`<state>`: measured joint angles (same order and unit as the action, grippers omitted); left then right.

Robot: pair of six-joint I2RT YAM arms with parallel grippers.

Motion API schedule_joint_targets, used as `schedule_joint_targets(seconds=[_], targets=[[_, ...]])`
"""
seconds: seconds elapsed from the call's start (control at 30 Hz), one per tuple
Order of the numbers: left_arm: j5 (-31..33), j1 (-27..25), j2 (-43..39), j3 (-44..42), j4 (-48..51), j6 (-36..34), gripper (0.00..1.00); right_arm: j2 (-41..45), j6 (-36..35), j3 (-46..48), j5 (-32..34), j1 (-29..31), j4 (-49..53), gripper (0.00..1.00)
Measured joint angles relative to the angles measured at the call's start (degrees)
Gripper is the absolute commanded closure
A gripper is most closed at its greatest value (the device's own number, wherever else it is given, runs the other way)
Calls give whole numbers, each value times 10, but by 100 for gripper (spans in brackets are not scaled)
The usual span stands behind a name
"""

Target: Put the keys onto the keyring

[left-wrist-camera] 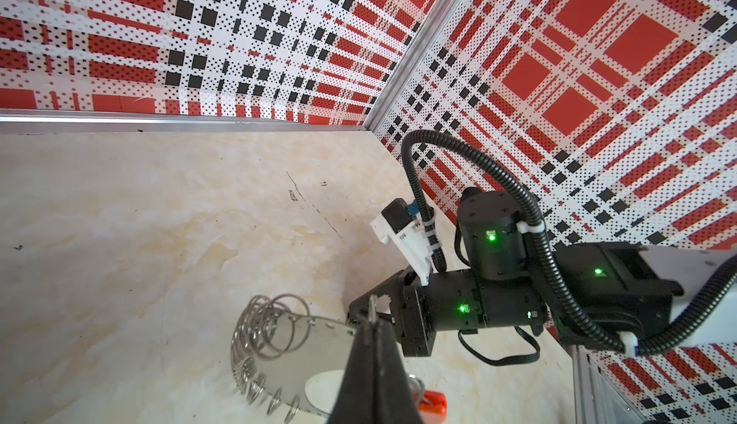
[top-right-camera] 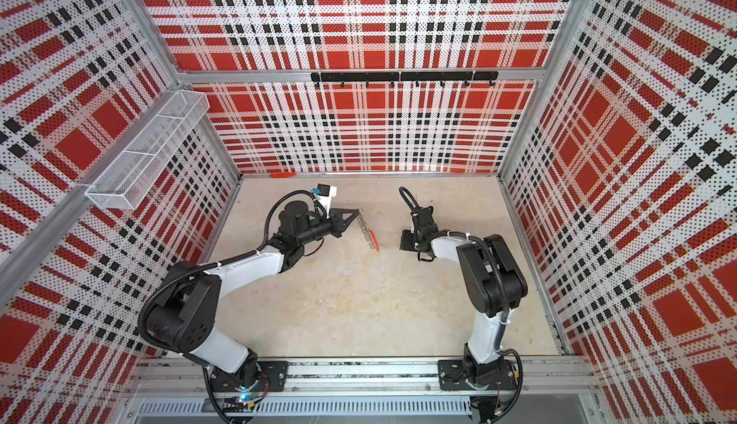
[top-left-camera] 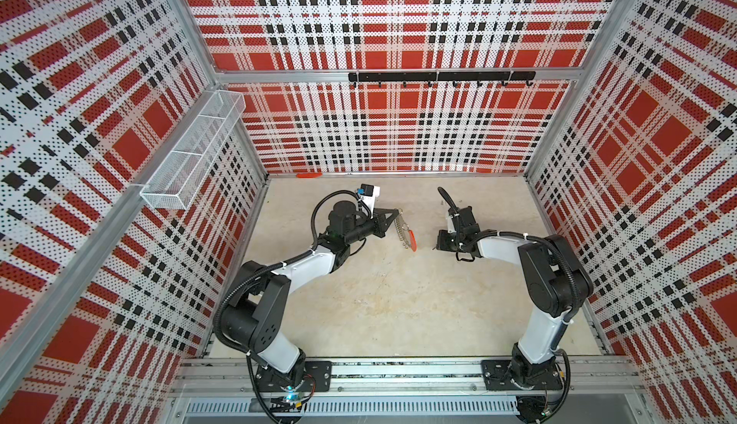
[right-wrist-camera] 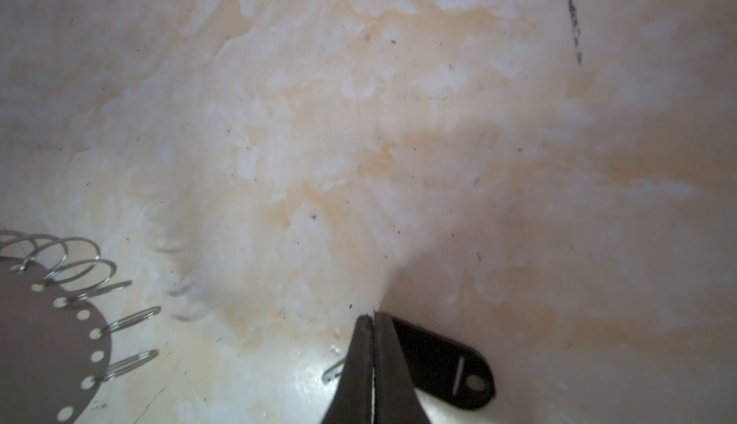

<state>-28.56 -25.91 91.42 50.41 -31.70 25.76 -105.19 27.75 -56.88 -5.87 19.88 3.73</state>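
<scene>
The big pale stone-look table [top-left-camera: 399, 314] fills the lower middle of both top views. Just above the middle of a top view, the left gripper [top-left-camera: 395, 214] holds up the keyring [top-left-camera: 406, 232]. It is a flat round silver metal plate with holes round its edge, lots of small silver rings and a red-orange plastic bit. The jaws are clamped on its top end, and it seems to hang off the table.

Right of the middle, the right gripper [right-wrist-camera: 373, 320] points down at the table with its jaws together. The keys [right-wrist-camera: 446, 366], a small black plastic tag with a silver bit poking out past the other finger, are right at its tips. I cannot tell if the jaws pinch them or only touch them.

I think the step is picking up the keys. Next they must come up with the gripper, cross to the keyring and go into one small ring, slowly.

A little flat red-orange strip [top-left-camera: 309, 175] lies at the table's back edge.

I can read no writing anywhere.
</scene>
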Motion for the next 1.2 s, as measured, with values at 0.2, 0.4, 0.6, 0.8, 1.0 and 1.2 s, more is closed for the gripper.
schedule_joint_targets(seconds=[0.2, 0.4, 0.6, 0.8, 1.0, 1.2], targets=[[3, 10, -10, 0, 2, -6, 100, 46, -49, -10, 15, 14, 33, 100], [24, 20, -23, 21, 28, -78, 100, 194, -65, -4, -92, 0, -48, 100], [-15, 36, -17, 99, 52, -122, 100, 223, 23, 3, -327, -42, -228, 100], [-84, 46, 0, 169, 52, -124, 100, 227, 54, 8, -427, -39, -263, 100], [-98, 26, 17, 172, 61, -138, 100, 243, 33, -4, -454, -39, -233, 100], [-95, 1, 17, 171, 69, -176, 100, 247, -22, -49, -429, -34, -153, 100]])
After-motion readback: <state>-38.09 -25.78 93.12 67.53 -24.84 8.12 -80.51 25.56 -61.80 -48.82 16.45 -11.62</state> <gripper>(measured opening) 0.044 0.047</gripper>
